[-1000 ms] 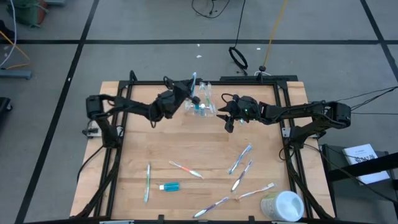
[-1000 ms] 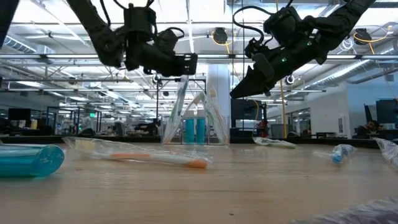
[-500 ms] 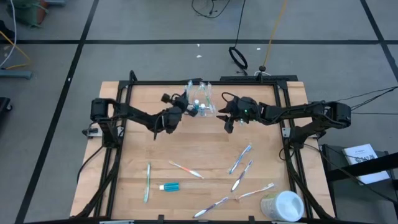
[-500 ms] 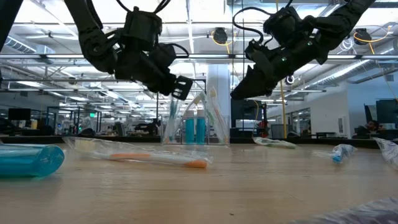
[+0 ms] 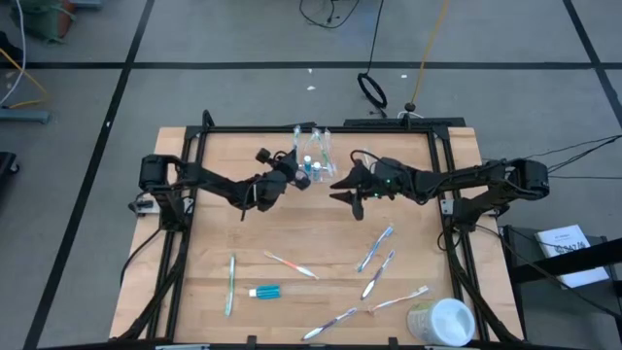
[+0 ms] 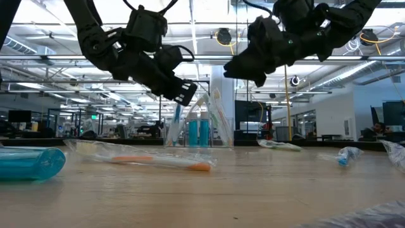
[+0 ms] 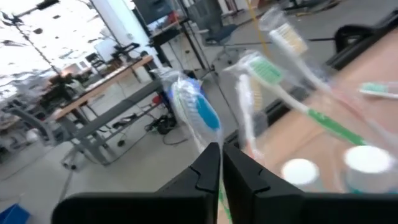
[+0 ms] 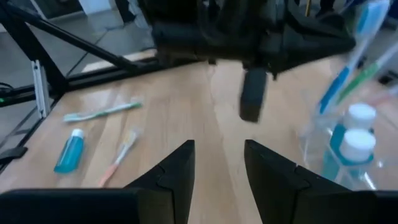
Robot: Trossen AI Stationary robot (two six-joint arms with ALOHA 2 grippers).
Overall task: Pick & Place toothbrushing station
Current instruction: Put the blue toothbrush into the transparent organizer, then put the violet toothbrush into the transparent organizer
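Observation:
The clear cup [image 5: 317,159] stands at the table's far middle with several toothbrushes and two blue bottles upright in it. My left gripper [image 5: 294,176] hangs just left of the cup, tipped down toward it, shut on a blue toothbrush [image 7: 198,114] in a clear wrapper. My right gripper [image 5: 341,187] hovers open and empty to the right of the cup, above the table. In the right wrist view its fingers [image 8: 177,168] stand apart with nothing between them. My left gripper pinches the blue toothbrush between its two fingers by the handle just below the head [image 7: 210,140]. The fingers slant down toward the cup from the table's left. The brush's head end sticks out past the fingertips, lifted clear of the table, beside the cup's brushes.
Loose on the near half of the table lie several wrapped toothbrushes [image 5: 230,284] [image 5: 290,264] [image 5: 375,248] [image 5: 398,301], a blue bottle and a large white tub standing upright at the near right corner. A black frame [image 5: 185,243] edges the table.
My left gripper has come down and toward the table's near edge beside the cup, tipping its fingers downward, and the blue toothbrush has gone down with it from high above the cup. My right gripper has shifted a little toward the table's left and turned more level.

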